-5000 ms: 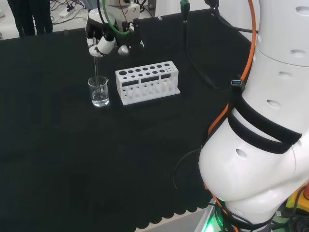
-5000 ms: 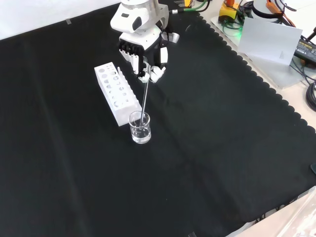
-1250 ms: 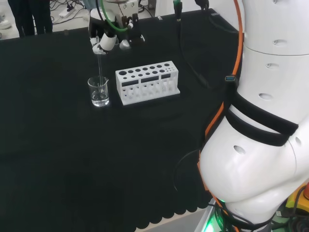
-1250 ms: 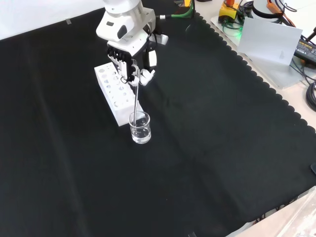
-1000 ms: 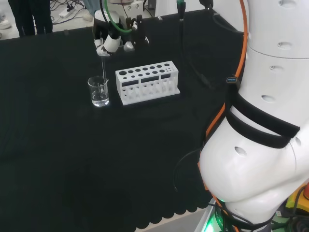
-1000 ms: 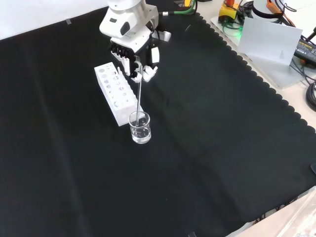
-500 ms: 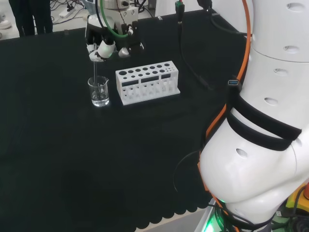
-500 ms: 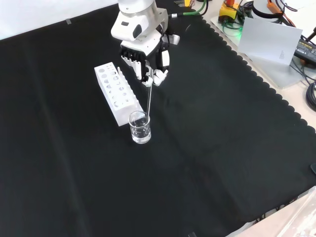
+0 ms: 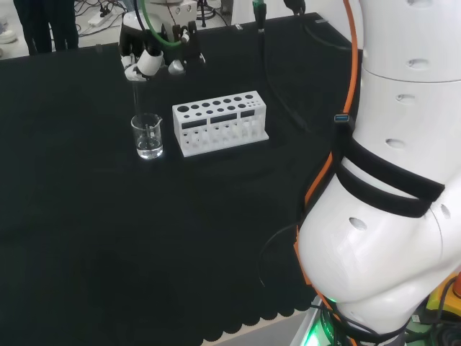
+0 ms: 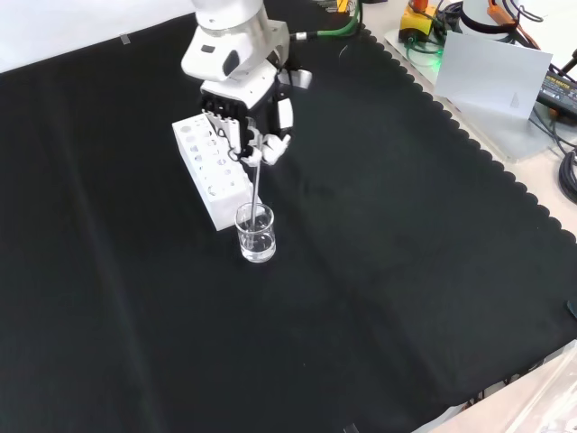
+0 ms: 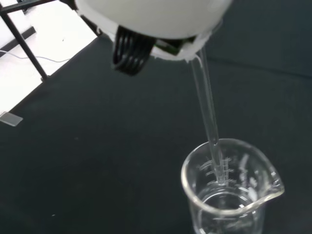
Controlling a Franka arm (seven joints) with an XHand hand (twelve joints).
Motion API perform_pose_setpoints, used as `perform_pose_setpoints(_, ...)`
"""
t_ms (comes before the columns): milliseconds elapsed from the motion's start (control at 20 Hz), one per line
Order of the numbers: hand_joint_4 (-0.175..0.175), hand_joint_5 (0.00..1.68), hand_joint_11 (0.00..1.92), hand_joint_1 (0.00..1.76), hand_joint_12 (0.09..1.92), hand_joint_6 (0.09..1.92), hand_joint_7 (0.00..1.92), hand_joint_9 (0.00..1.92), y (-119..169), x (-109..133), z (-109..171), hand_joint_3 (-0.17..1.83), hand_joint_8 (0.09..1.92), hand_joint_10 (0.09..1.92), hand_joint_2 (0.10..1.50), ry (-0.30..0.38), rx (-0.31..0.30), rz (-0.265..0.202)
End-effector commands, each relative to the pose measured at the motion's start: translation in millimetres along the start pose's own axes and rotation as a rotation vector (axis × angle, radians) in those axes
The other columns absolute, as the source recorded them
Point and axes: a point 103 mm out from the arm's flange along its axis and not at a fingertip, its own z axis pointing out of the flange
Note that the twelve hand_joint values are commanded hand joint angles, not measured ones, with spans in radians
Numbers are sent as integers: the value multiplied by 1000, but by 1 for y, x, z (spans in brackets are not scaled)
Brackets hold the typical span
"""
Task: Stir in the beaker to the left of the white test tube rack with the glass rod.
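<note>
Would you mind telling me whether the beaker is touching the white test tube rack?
Apart. In the head view, black cloth shows between the beaker and the white test tube rack.

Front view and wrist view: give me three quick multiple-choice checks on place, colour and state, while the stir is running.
1. In the head view, the beaker stands where relative to the rack?
A. To its left
B. To its right
C. On top of it

2. What colour is the rack?
A. Red
B. White
C. Blue

3. Where is the lower end of the glass rod?
A. Lying on the cloth
B. In a rack hole
C. Inside the beaker

Answers: 1 A, the beaker sits left of the rack. 2 B, it shows white. 3 C, the hand pinches the rod, which passes below the beaker's rim.
</note>
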Motion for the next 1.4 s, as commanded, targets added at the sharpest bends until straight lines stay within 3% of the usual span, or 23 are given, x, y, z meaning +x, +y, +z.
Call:
perform_pose_setpoints(50,-175,1303,1887,1224,518,711,1630,1920,-9,-28,-7,864,886,550,539,-27,25,33)
perform_pose_setpoints(550,-175,1302,1887,1224,521,713,1630,1920,-50,-21,-15,862,887,554,540,-44,30,60)
perform_pose_setpoints(1100,-175,1301,1886,1223,523,714,1630,1920,-42,23,-22,862,887,556,540,-38,-1,-5)
perform_pose_setpoints(1400,-175,1302,1886,1223,525,714,1630,1920,-39,32,-22,862,887,558,540,-25,-13,-23)
